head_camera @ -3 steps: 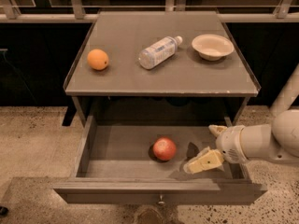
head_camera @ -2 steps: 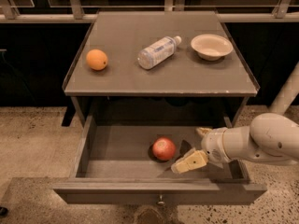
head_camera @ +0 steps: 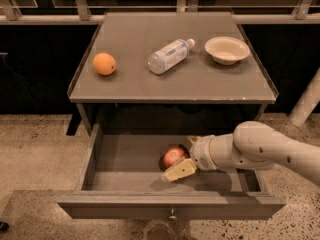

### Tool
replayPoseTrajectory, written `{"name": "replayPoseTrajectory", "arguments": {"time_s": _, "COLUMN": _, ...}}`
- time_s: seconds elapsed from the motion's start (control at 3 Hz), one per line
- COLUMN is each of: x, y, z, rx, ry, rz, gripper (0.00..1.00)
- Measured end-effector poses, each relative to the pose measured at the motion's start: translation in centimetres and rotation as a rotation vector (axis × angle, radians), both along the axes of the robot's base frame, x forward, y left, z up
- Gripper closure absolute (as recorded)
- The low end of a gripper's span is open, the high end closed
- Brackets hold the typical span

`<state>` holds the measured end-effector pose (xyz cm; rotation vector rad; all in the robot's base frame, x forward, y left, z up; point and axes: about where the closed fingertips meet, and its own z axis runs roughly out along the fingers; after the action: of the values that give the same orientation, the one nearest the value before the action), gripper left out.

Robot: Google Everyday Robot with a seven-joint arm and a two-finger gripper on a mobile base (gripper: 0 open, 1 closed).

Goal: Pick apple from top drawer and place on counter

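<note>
Reaching into the open top drawer point(head_camera: 125, 166) from the right, the claw point(head_camera: 180, 159) is at the apple point(head_camera: 172, 155), which lies on the drawer floor near the centre. The claw is released. Its near finger point(head_camera: 179, 170) lies along the apple's near side, and only a pale tip of the far finger point(head_camera: 192, 140) shows beyond the fruit. It cannot be told whether either finger touches the apple. The apple's lower right is covered by the near finger, and a dark shadow blurs its left edge. The arm point(head_camera: 265, 146) runs off the right edge of the view.

The far part of the drawer is lost in shadow under the bench point(head_camera: 200, 84). A small knob point(head_camera: 172, 216) sits at the centre of the front panel. On the bench, an orange point(head_camera: 104, 64) rests at the left, a clear bottle point(head_camera: 170, 56) lies on its side in the middle, and a pale bowl point(head_camera: 227, 50) stands at the far right. All three are well apart.
</note>
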<state>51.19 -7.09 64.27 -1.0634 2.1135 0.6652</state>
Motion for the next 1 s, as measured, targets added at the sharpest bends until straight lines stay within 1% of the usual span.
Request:
{"name": "replayPoseTrajectory", "arguments": {"time_s": 0.33, "x": 1.57, "y": 2.22, "z": -1.17, "rx": 0.001, "ry": -0.016, "rz": 0.019, "gripper": 0.0}}
{"name": "replayPoseTrajectory", "arguments": {"time_s": 0.67, "x": 1.63, "y": 2.35, "z": -1.21, "rx": 0.001, "ry": -0.016, "rz": 0.02, "gripper": 0.19}}
{"name": "replayPoseTrajectory", "arguments": {"time_s": 1.0, "x": 1.63, "y": 2.35, "z": -1.21, "rx": 0.001, "ry": -0.016, "rz": 0.02, "gripper": 0.42}}
